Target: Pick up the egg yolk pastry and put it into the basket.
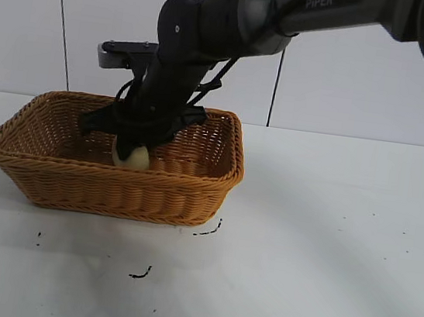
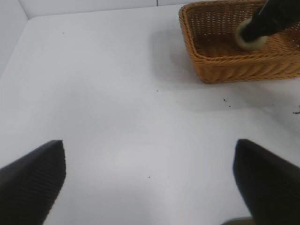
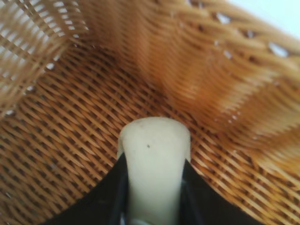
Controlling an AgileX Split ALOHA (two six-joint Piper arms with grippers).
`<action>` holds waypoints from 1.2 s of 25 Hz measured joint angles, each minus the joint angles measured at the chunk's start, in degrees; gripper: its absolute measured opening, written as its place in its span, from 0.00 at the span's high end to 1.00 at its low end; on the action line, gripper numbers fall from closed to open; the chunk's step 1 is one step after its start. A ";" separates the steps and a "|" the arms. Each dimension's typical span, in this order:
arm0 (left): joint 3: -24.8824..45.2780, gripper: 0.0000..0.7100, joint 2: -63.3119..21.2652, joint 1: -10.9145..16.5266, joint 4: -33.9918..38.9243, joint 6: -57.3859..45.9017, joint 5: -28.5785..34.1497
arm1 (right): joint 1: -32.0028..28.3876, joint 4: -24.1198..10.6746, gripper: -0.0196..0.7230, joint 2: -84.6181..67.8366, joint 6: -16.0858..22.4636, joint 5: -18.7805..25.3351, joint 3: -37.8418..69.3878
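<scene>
The orange-brown wicker basket (image 1: 115, 181) stands on the white table at the left. My right gripper (image 1: 129, 146) reaches down inside it and is shut on the pale yellow egg yolk pastry (image 1: 132, 157), held just above the basket floor. In the right wrist view the pastry (image 3: 154, 159) sits squeezed between the two black fingers (image 3: 112, 197) over the woven floor (image 3: 70, 117). The left wrist view shows the basket (image 2: 234, 65) and pastry (image 2: 248, 41) far off. My left gripper (image 2: 150, 183) is open and empty over bare table, out of the exterior view.
Small black marks (image 1: 140, 274) lie on the white table in front of the basket. The right arm (image 1: 310, 7) stretches in from the upper right over the basket. A white wall stands behind the table.
</scene>
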 joint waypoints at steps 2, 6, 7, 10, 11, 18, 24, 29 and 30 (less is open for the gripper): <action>0.00 0.02 0.00 0.00 0.00 0.00 0.00 | 0.00 -0.41 0.25 -1.31 0.00 0.78 0.00; 0.00 0.02 0.00 0.00 0.00 0.00 0.00 | 0.00 -0.86 0.22 -5.58 0.00 3.08 0.00; 0.00 0.02 0.00 0.00 0.00 0.00 0.00 | 0.00 -0.86 0.22 -6.68 0.00 3.40 0.00; 0.00 0.02 0.00 0.00 0.00 0.00 0.00 | 0.00 -1.04 0.22 -10.55 0.00 5.71 0.00; 0.00 0.02 0.00 0.00 0.00 0.00 0.00 | 0.00 -1.09 0.22 -11.91 0.00 6.55 0.00; 0.00 0.02 0.00 0.00 0.00 0.00 0.00 | -1.43 -1.16 0.22 -17.23 0.22 13.58 -0.18; 0.00 0.02 0.00 0.00 0.00 0.00 0.00 | -8.11 -1.16 0.22 -17.23 0.25 17.78 -0.18; 0.00 0.02 0.00 0.00 0.00 0.00 0.00 | -17.13 -1.61 0.22 -17.23 0.25 19.50 -0.18; 0.00 0.02 0.00 0.00 0.00 0.00 0.00 | -19.24 -1.73 0.22 -17.23 0.25 19.83 -0.18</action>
